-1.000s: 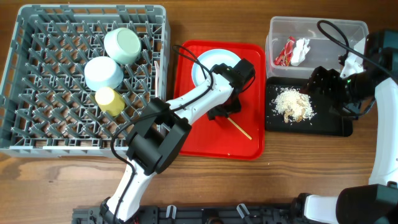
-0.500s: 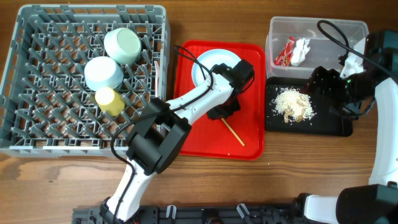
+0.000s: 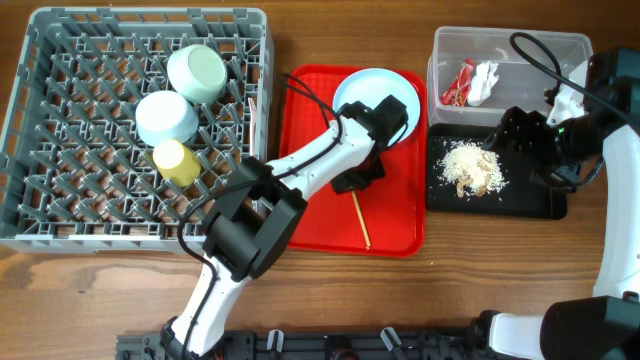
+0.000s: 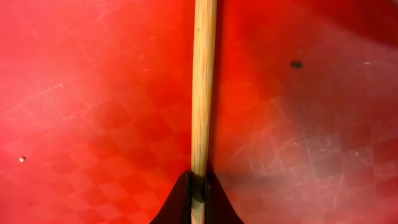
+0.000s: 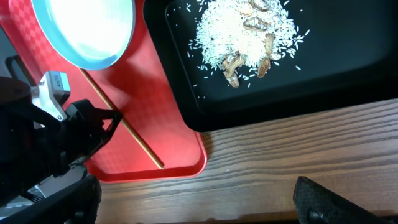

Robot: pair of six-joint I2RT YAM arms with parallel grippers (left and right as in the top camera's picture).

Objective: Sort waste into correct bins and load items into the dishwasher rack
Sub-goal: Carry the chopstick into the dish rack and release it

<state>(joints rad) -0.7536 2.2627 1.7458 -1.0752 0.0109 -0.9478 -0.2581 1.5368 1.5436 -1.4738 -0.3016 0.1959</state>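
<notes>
My left gripper (image 3: 355, 184) (image 4: 199, 188) is low over the red serving tray (image 3: 310, 215) and shut on the middle of the thin wooden stick (image 3: 360, 218) (image 4: 203, 87). The stick lies almost straight down the tray and also shows in the right wrist view (image 5: 124, 127). The round pale plate (image 3: 378, 95) (image 5: 87, 25) rests at the tray's top right corner. Two bowls (image 3: 197, 72) (image 3: 165, 118) and the yellow cup (image 3: 177, 160) sit in the grey dishwasher rack (image 3: 60, 200). My right gripper (image 3: 512, 135) (image 5: 199, 202) hangs open over the black tray (image 3: 540, 200), which holds the rice scraps (image 3: 472, 168) (image 5: 242, 31).
The clear tub (image 3: 520, 45) at the back right holds the red wrapper (image 3: 458, 85) and the white tissue (image 3: 487, 78). The left arm reaches across the red tray from the front. Bare wooden table lies along the front edge.
My left gripper has shut on the stick, which swung from a slant to nearly straight. The plate slid up and to the right on the red tray. The right arm has not moved.
</notes>
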